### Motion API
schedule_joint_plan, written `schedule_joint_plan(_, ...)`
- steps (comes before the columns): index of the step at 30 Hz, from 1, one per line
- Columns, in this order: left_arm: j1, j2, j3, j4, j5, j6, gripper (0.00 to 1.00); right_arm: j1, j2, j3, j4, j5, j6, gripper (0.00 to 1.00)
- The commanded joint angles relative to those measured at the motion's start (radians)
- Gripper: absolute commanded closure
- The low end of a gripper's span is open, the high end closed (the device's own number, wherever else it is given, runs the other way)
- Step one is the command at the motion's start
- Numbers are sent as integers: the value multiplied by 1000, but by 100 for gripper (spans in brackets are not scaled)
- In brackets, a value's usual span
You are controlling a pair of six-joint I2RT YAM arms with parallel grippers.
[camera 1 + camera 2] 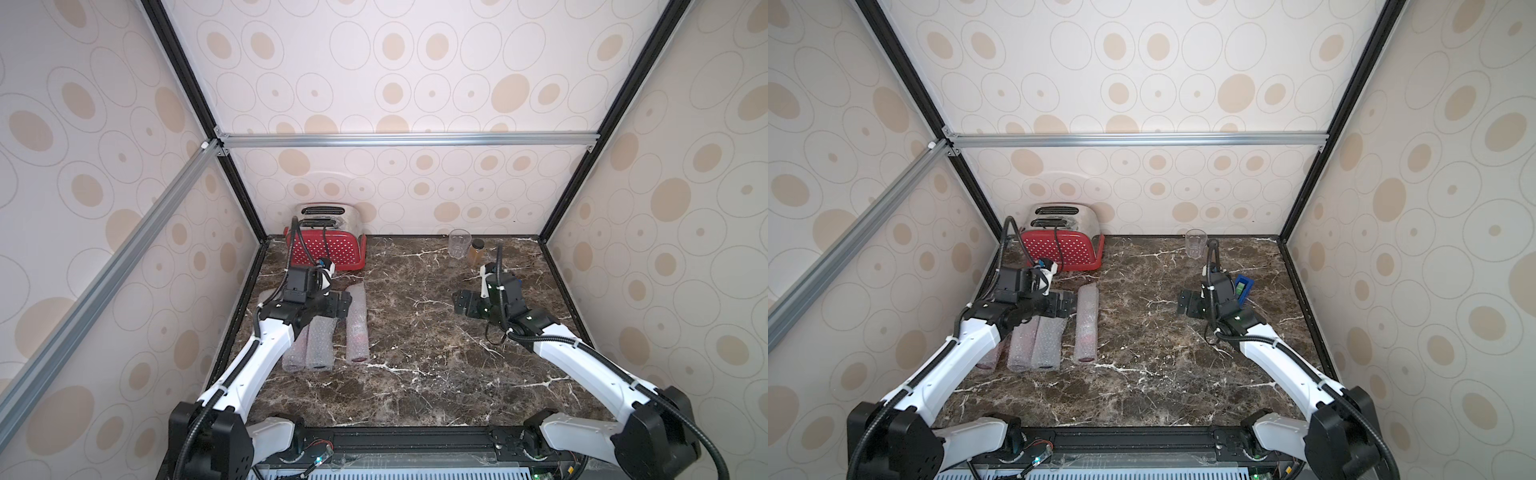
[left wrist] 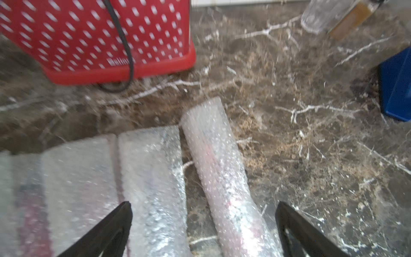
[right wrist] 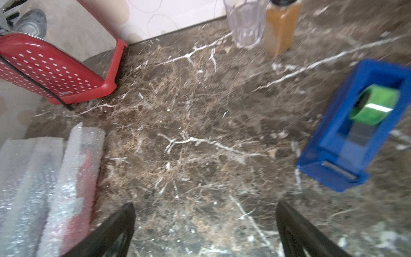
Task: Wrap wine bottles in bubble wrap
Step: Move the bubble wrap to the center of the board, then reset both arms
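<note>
Marble desk (image 1: 415, 374) is carrying everything. Far left, a toaster (image 1: 326, 212) is standing with a red dotted side. Bottles (image 1: 1087, 332) rolled in bubble wrap (image 1: 1042, 340) are lying side by side at the left, one roll slightly apart on the right. A blue tape dispenser (image 1: 1243, 286) is sitting at the right. Left fingers (image 2: 111, 231) are hanging wide open above the rolls, gripping nothing. Right fingers (image 3: 115, 229) are hanging wide open over bare desk, empty.

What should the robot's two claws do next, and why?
Probably pull both arms back to rest. Four slim bottles rolled in whitish bubble wrap lie on the dark marble table, no bare bottle or loose sheet shows, and the left gripper and right gripper are open and empty.
</note>
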Motion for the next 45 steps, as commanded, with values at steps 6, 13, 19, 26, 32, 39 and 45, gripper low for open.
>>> schedule_joint_plan(6,202,-9,-262,437,-9,133,1,-72,-104,-273,361,203,-423,0)
schedule_joint_plan(13,258,107,-466,889,27,116,1,-234,-97,-394,519,99,-463,0)
schedule_joint_plan(19,257,194,-527,1111,-4,69,1,-298,-109,-495,664,27,-467,0)
schedule_joint_plan(26,257,409,-638,1566,-42,24,1,-332,-79,-544,753,-17,-453,0)
schedule_joint_plan(32,238,378,-526,1289,-141,18,1,-337,-19,-550,815,-40,-448,0)
schedule_joint_plan(39,231,379,-519,1280,-154,24,1,-339,2,-545,838,-57,-441,0)
schedule_joint_plan(45,226,382,-514,1275,-168,26,1,-341,7,-545,849,-66,-440,0)
